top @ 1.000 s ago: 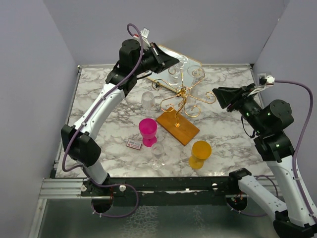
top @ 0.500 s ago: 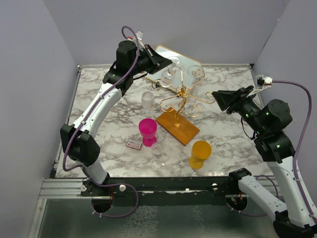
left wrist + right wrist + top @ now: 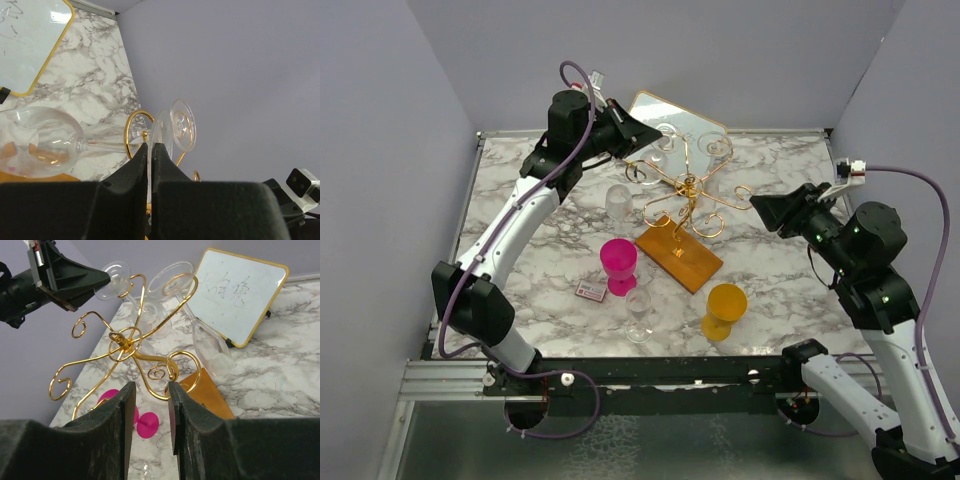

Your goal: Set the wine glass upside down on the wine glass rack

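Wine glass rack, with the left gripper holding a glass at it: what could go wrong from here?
The left gripper pinches only the thin foot rim of the wine glass, so it could slip or swing. Its foot sits close to a second glass hanging on the wine glass rack; they may knock. A tug could tip the rack.

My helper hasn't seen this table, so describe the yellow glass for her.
Find the gold rack on its wooden base mid-table. Off the base's near right corner stands the yellow glass. It's the only amber one; beside it are a pink glass and a clear glass.
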